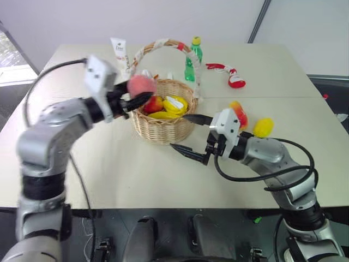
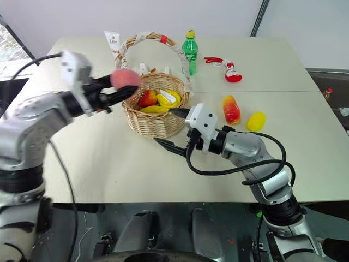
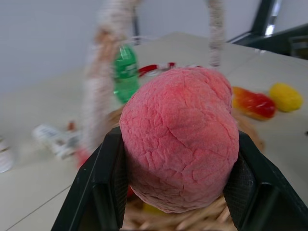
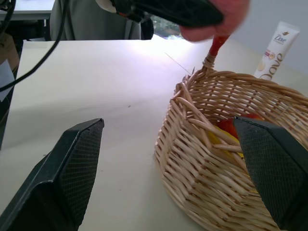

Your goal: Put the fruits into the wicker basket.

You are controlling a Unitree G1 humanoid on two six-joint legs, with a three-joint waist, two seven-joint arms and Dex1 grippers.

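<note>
A pink-red peach (image 1: 142, 84) hangs over the left rim of the wicker basket (image 1: 158, 128), and my left gripper (image 1: 137, 94) is shut on it. In the left wrist view the peach (image 3: 180, 139) sits between both black fingers. The basket holds a red fruit (image 1: 154, 103) and yellow pieces (image 1: 175, 103). My right gripper (image 1: 190, 135) stands open at the basket's front right side, with nothing between its fingers. The mango (image 1: 239, 113) and the lemon (image 1: 263, 126) lie on the table to the right of the basket.
Behind the basket stand a green bottle (image 1: 192, 57) and a white tube (image 1: 118, 50). A red-and-white toy (image 1: 232, 75) lies at the back right. The pale table (image 1: 109, 169) has bare room in front of the basket.
</note>
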